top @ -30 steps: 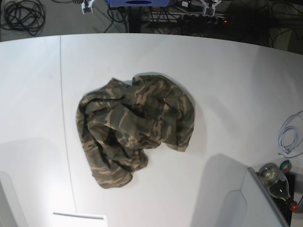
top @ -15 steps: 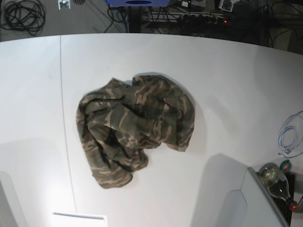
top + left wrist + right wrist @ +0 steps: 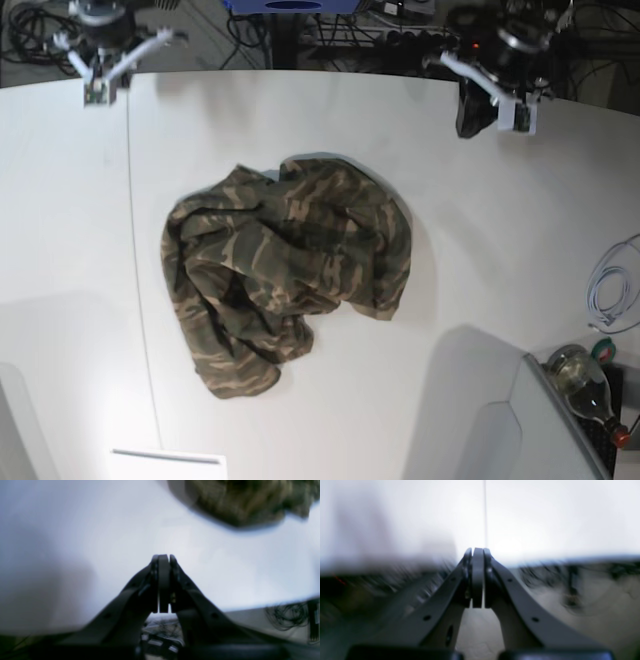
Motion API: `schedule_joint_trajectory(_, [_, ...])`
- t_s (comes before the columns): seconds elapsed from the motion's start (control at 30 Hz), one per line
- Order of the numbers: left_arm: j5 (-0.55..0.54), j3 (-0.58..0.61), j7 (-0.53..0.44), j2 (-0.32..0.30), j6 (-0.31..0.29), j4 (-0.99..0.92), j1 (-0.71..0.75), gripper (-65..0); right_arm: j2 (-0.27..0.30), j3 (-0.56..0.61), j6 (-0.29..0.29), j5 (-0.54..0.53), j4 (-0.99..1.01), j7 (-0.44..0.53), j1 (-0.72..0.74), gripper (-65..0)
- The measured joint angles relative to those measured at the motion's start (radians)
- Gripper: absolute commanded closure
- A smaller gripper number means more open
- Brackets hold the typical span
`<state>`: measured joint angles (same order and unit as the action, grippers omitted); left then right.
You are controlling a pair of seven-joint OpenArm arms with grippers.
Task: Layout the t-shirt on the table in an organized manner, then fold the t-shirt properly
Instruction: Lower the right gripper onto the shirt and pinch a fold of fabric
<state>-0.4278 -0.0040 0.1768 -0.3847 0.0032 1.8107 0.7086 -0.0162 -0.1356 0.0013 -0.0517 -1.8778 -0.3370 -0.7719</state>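
I see the soft camouflage t-shirt (image 3: 285, 270) of olive, brown and tan cloth lying bunched in a heap a little to the nine o'clock side of the middle of the smooth white table (image 3: 480, 250), nowhere near laid out. Neither sleeves nor collar can be made out, so I judge the spreading step is not yet begun and the first need is to find an edge.

My left gripper (image 3: 505, 100) hangs at about one o'clock from the heap, near the far table edge, and my right gripper (image 3: 100, 75) at about eleven o'clock; both are well apart from the cloth. I read that as a wide starting stance, one arm to each side of the garment.

The left wrist view shows what the base view cannot: the dark jaws of that claw (image 3: 163, 556) pressed fully together with nothing between them, and a blurred lobe of the shirt (image 3: 240, 500) at one o'clock in its frame. The right wrist view shows its claw (image 3: 477, 550) equally closed and empty, over bare table with the thin dark seam line (image 3: 485, 512) straight ahead at twelve, and no cloth at all.
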Motion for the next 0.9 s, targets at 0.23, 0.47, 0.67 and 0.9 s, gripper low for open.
schedule_joint_trajectory(0.23, [-0.074, 0.003, 0.124, 0.033, 0.008, -0.027, -0.135, -33.1, 0.008, 0.004, -0.001, -0.124, -0.018, -0.011, 0.11, -35.4])
schedule_joint_trajectory(0.47, [-0.076, 0.012, 0.13, 0.142, 0.003, -0.16, -0.278, -37.2, 0.011, 0.001, 0.09, -0.124, -0.013, -0.014, 0.22, -39.6])
schedule_joint_trajectory(0.67, [-0.075, 0.011, 0.127, 0.193, 0.007, -0.224, -0.354, -37.2, 0.011, 0.006, 0.247, -0.121, -0.014, -0.117, 0.287, -39.6])
schedule_joint_trajectory(0.9, [-0.078, -0.166, 0.127, 0.126, -0.004, -0.238, -0.306, -18.6, 0.037, 0.293, 0.272, -0.011, -0.002, -0.176, 0.362, -39.6])
